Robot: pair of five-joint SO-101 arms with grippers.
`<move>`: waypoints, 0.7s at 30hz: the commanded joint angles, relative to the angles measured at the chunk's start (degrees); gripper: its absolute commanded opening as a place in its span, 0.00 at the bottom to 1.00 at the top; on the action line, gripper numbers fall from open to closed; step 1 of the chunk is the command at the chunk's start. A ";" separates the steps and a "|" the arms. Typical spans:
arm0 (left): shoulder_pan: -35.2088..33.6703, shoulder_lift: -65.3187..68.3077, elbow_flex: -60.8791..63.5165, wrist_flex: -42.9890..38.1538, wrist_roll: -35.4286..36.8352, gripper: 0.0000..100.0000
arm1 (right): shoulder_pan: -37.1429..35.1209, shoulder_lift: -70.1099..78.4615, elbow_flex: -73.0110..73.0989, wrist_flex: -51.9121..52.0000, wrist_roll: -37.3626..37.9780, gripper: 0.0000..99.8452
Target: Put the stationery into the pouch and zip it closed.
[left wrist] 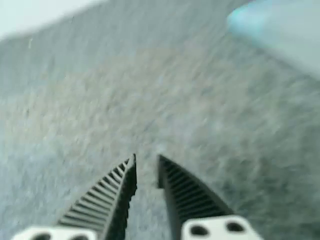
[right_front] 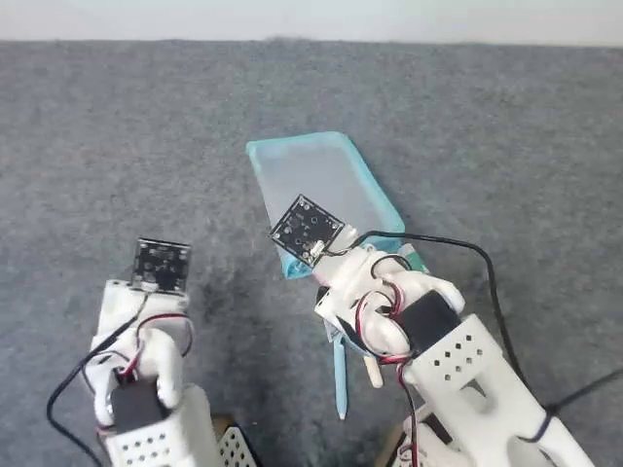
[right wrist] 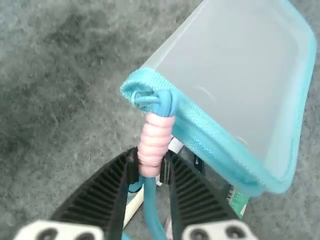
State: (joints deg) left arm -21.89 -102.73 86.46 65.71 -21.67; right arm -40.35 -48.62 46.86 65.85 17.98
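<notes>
A translucent pouch point(right_front: 326, 185) with a teal fabric edge lies flat on the grey carpet in the middle of the high view. My right gripper point(right wrist: 150, 162) is at its near corner, shut on the pink coiled zipper pull point(right wrist: 154, 142), which hangs from a teal cord loop. The pouch point(right wrist: 240, 80) stretches away from the fingers. A teal pen point(right_front: 340, 375) lies on the carpet under the right arm. White and green stationery point(right wrist: 235, 197) shows at the pouch's near edge. My left gripper point(left wrist: 147, 160) hovers over bare carpet, slightly open and holding nothing, with a pouch corner point(left wrist: 280, 25) farther off.
Grey carpet point(right_front: 117, 146) covers the whole work surface and meets a pale wall at the far edge. The left arm point(right_front: 146, 341) stands at the near left, apart from the pouch. A black cable point(right_front: 467, 248) loops over the right arm.
</notes>
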 commanded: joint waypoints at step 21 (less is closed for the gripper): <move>29.98 32.62 -23.96 -8.44 17.23 0.22 | 7.08 -10.95 10.55 -14.73 -6.24 0.01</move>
State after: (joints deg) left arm 5.63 -64.40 59.91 60.44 -4.97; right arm -32.44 -56.53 57.93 52.22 12.35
